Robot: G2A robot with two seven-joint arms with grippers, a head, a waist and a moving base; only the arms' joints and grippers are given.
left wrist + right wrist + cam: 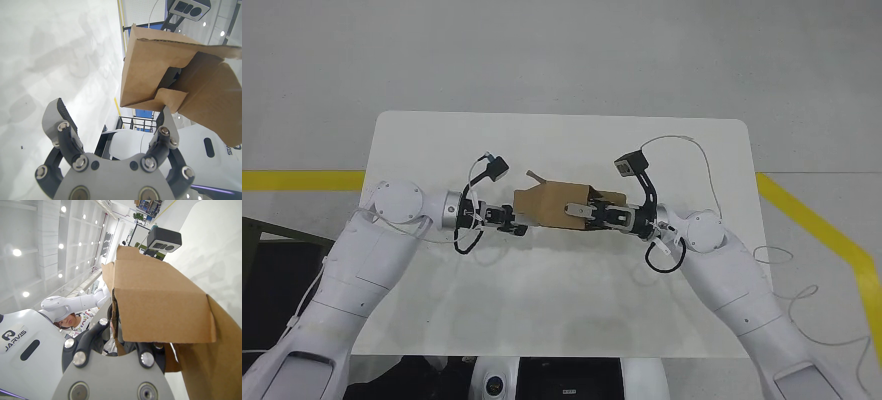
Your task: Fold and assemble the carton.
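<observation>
Hanging above the middle of the white table, well apart from every edge, the brown carton is clamped by one wall in the right gripper. The left gripper stands wide, one fingertip touching a lower flap. A thin white cable loops towards the far right corner, and yellow floor tape runs past both sides.

The carton was plain brown corrugated cardboard, matt and slightly fibrous, with rough, fluted cut edges. The left gripper had smooth pale grey fingers faced with black ribbed pads, matt black links and shiny metal screws. The table was white, smooth and faintly glossy.
</observation>
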